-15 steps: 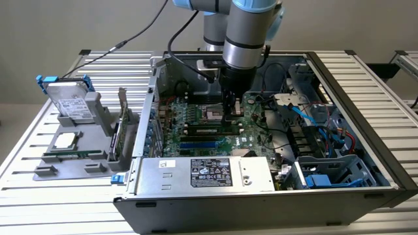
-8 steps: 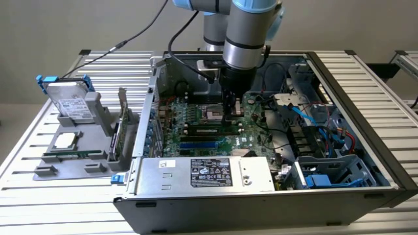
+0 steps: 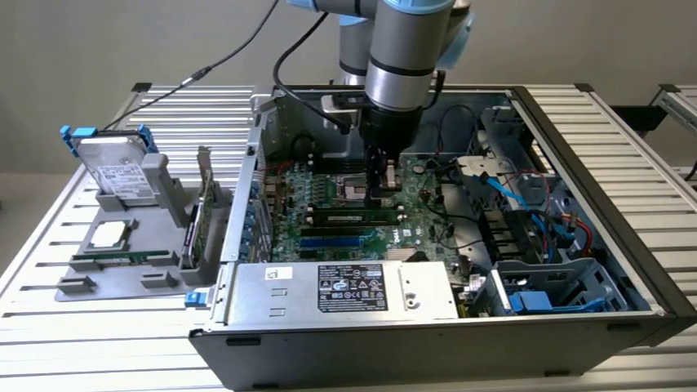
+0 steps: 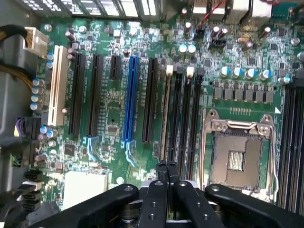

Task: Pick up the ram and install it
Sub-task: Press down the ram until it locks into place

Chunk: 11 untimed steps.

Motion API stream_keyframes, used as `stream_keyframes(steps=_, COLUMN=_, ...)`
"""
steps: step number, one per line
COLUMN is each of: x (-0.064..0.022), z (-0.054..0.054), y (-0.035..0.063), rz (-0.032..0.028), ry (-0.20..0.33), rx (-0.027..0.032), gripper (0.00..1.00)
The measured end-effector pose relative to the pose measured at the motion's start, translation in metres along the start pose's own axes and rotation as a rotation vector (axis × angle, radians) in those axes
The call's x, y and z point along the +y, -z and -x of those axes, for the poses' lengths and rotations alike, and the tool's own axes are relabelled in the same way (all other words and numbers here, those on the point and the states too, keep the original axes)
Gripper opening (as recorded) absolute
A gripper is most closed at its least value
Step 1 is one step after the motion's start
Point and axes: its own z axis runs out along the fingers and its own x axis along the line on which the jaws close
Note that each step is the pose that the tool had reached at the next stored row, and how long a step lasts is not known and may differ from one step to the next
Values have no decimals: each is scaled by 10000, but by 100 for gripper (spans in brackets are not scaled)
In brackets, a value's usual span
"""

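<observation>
Ram (image 3: 351,217) seated in motherboard (image 3: 430,204) slot (inside case (image 3: 610,269)); claw (image 3: 380,193) above.

The arm (image 3: 401,49) comes down almost straight from above, its silver and grey wrist section upright over the open computer case (image 3: 458,245). Below the wrist sits a dark block, and from it the gripper (image 3: 379,189) reaches down inside the case, ending just above the green board (image 3: 360,204) near its middle. In the wrist view the gripper (image 4: 166,166) shows two black linkage arms spreading outward and two slim fingers (image 4: 161,172) meeting at the tips, pressed side by side. They look closed with nothing between them, though the tips are narrow and hard to judge.
</observation>
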Motion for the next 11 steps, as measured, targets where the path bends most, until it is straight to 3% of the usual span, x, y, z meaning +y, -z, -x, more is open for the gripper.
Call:
stream_keyframes(steps=7, x=259, z=18, y=-22, rz=0, ry=-1, rx=1, gripper=10)
stream_keyframes(steps=11, x=312, z=24, y=-38, rz=-5, ry=-1, rx=1, gripper=10)
